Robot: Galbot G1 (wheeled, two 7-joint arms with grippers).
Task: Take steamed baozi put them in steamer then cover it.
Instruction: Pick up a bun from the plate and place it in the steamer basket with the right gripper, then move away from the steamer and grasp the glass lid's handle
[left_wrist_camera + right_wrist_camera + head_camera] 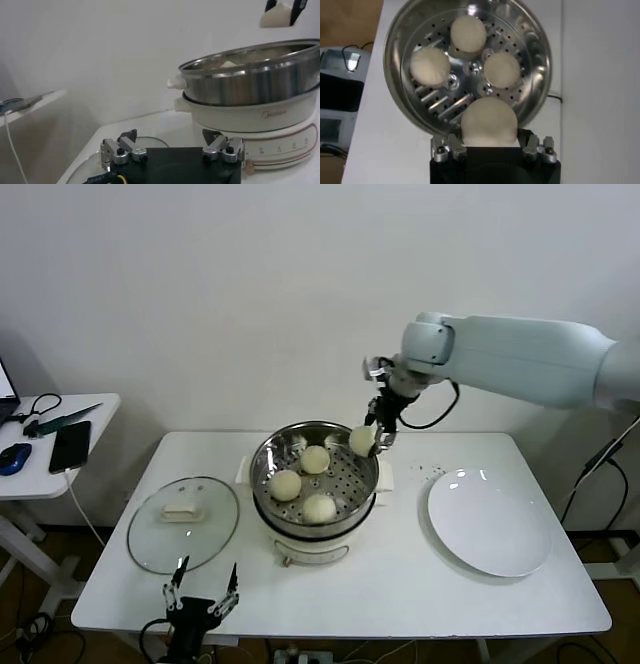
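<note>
Even, bright overhead light fills the room. Glare spots sit on the white plate (487, 522) and glass cover (183, 522); the steamer (314, 472) rim gleams. Shadows are soft. The left wrist view is hazy and soft.

The steamer (312, 452) is polished perforated metal on a glossy cream plastic base; the baozi (488, 121) look matt, smooth dough; the cover (184, 522) is clear glass, metal-rimmed; the counter (400, 584) matt white
</note>
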